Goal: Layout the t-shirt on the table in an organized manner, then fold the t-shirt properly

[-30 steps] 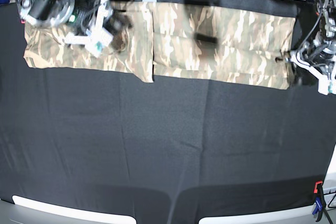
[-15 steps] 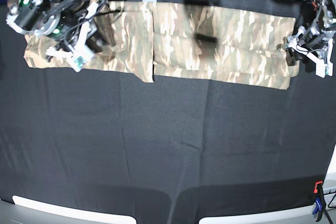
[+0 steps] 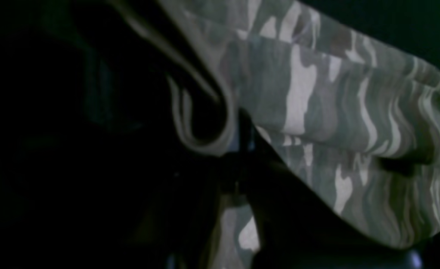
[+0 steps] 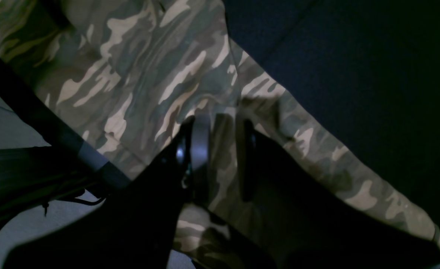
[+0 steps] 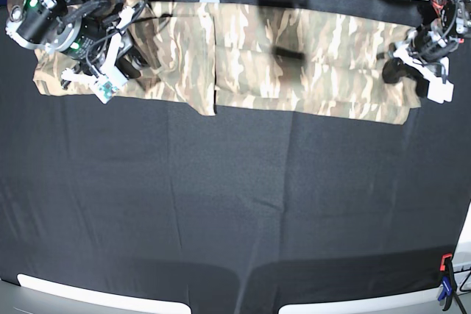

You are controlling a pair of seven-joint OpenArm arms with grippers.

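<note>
Base view first: the t-shirt (image 5: 294, 56) is stretched out as a long band along the far edge of the desk (image 5: 235, 204), already folded lengthwise by the look of it, with a doubled-over flap on the side where the right gripper (image 5: 110, 71) sits. That one is up above the cloth near one end, and the left gripper (image 5: 403, 71) is at the opposite end, right at the shirt's edge. So I'd say the layout part is done and we're mid-fold, with only the left arm getting a hold on its end.

Left wrist view: super dark, honestly. You can see a curled hem of camo cloth (image 3: 205, 138) lifted and looping right in front of the camera, with the rest of the shirt draping away. It looks like fabric is pinched there, but I can't tell for sure whether the jaws are closed on it or just next to it; the fingers are lost in shadow.

Right wrist view: much clearer. The jaws are narrow with a gap between them, hovering well above the cloth (image 4: 138, 82), not clamped yet as far as I can see. Black desk cloth is off to the side.

My guess for the next move: finish closing the left gripper, then bring its end in toward the middle so the band doesn't skew.
</note>
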